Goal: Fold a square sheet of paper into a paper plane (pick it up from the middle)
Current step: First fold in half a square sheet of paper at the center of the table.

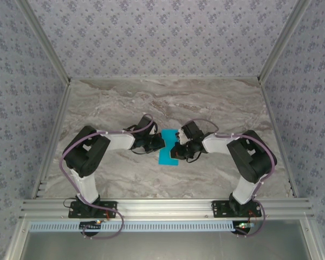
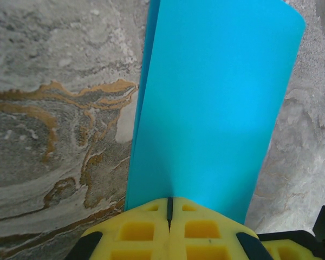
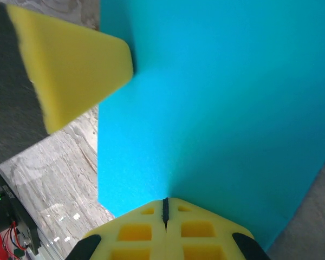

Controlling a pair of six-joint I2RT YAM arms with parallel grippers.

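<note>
Contact is double: the left end effector (image 2: 169,212) and the right end effector (image 3: 164,212) each have their jaws pressed together on the paper (image 1: 167,155), one pressing down on its left side and the other on its right. The sheet sits at the middle of the tabletop (image 1: 151,103), between the two wrists, well apart from every wall. Seen from the left wrist it bows rather than lying flat, its far end curls over, and a second blue layer peeks out along its left edge, so it looks doubled. From the right wrist, a yellow finger (image 3: 70,59) of the left end effector rests against the sheet at its far left. Pressing down on opposite sides probably keeps the thin sheet taut and aligned, so a crease can be set without it sliding
</note>
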